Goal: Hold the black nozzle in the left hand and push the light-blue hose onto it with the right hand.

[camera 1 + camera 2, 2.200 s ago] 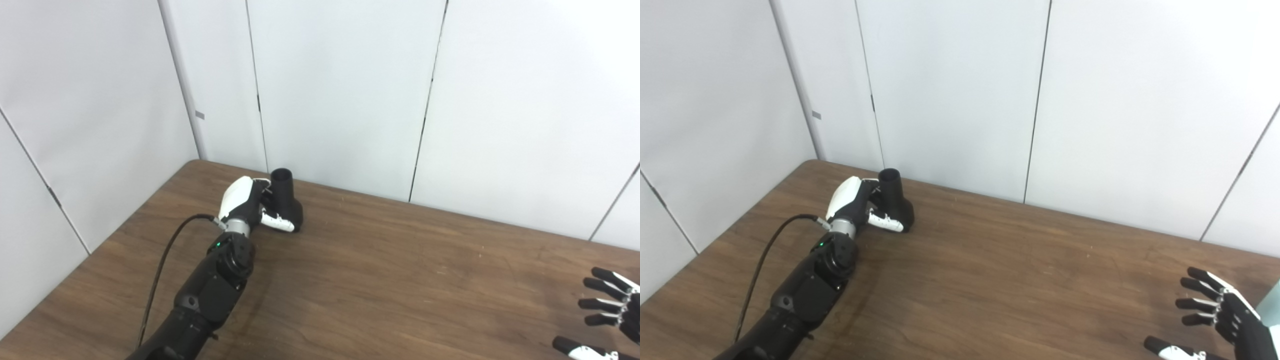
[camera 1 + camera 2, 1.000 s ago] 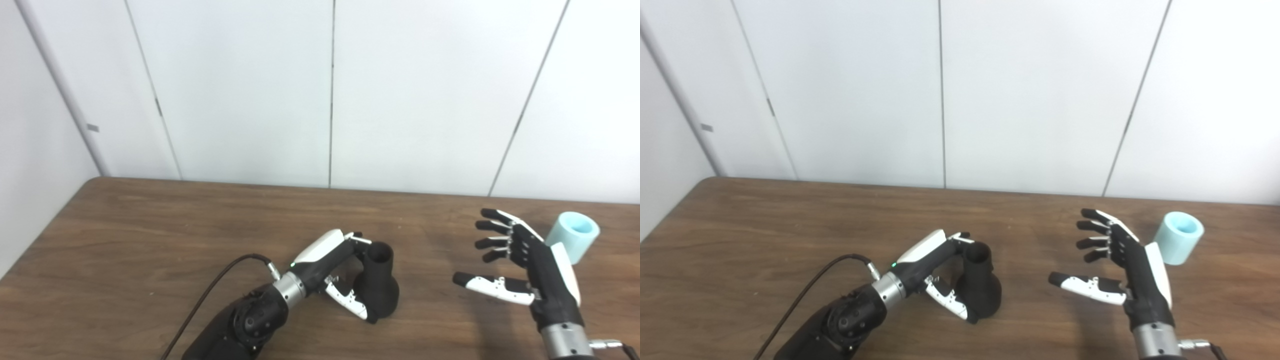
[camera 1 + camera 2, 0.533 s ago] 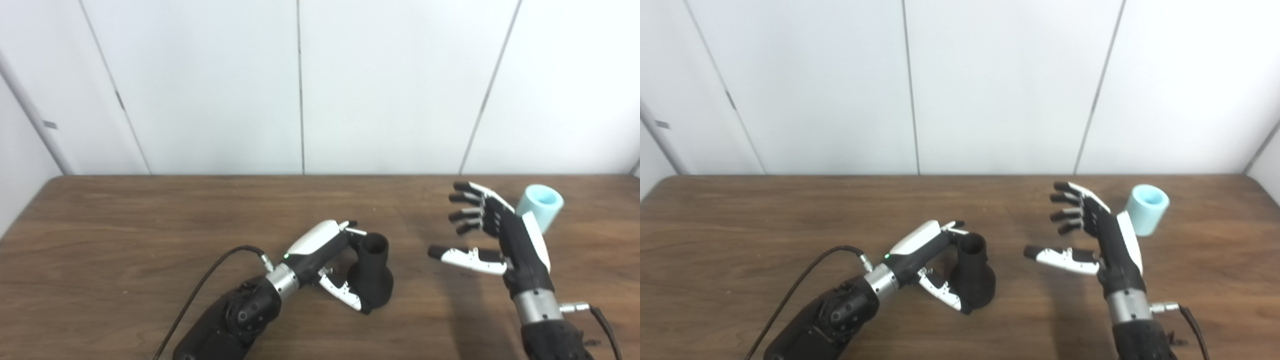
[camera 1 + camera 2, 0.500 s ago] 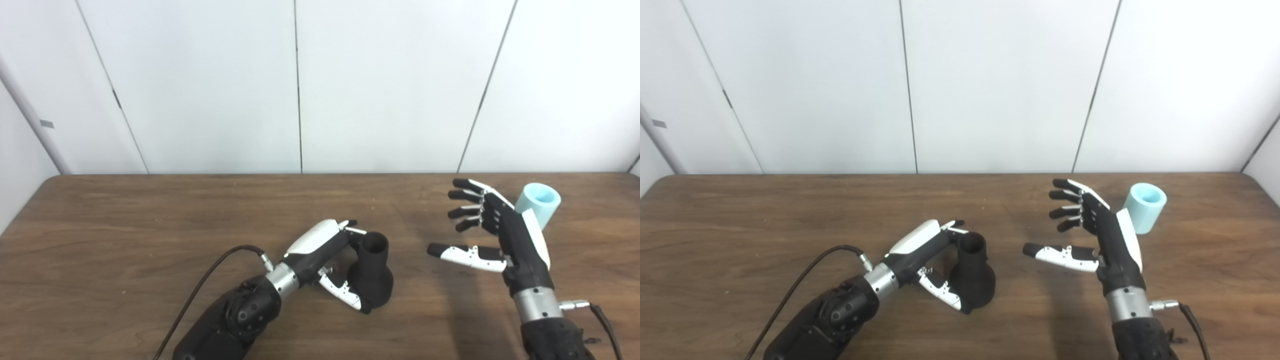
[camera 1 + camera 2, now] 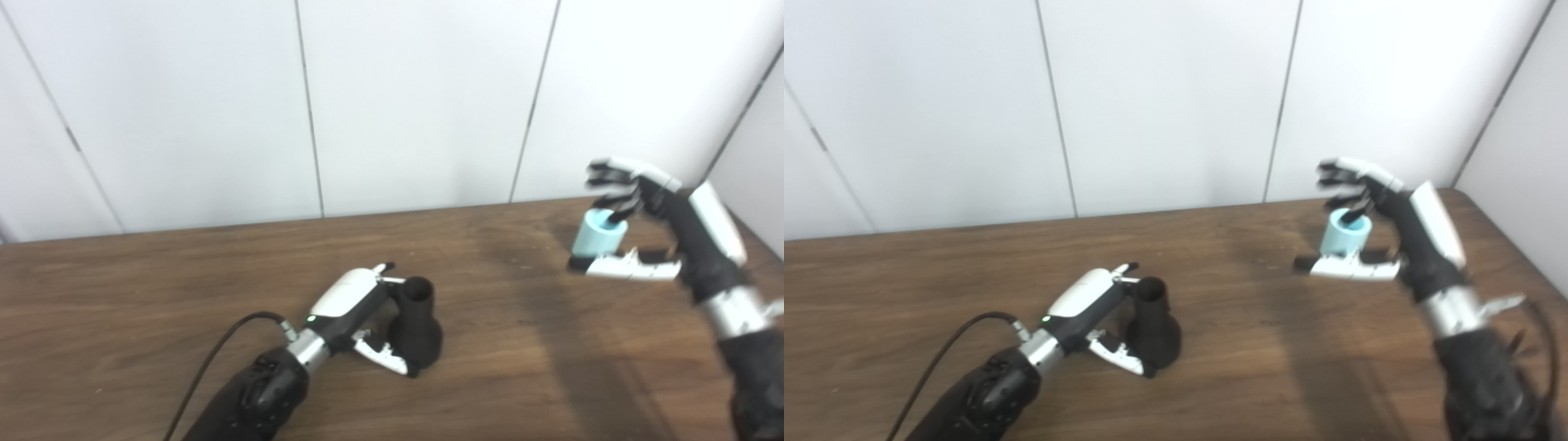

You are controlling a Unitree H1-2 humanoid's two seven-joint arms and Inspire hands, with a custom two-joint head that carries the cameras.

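The black nozzle (image 5: 418,327) stands upright on the wooden table (image 5: 153,288), its round opening up. My left hand (image 5: 361,309) is shut on it, fingers behind its neck and thumb across its flared base. The light-blue hose piece (image 5: 597,240), a short cylinder, stands upright at the table's far right. My right hand (image 5: 649,226) is open around it, fingers over its top and thumb in front of its base; I cannot tell if they touch. The hand is blurred. The same shows in the right eye view: nozzle (image 5: 1153,331), hose (image 5: 1344,236), right hand (image 5: 1387,226).
White wall panels (image 5: 416,104) stand close behind the table's back edge. A black cable (image 5: 214,361) trails from my left forearm. The table's right edge (image 5: 1513,245) lies just beyond the hose.
The camera has swung to the right. My right hand has moved up to reach over the light-blue hose. My left hand still holds the nozzle, now nearer the middle of the table.
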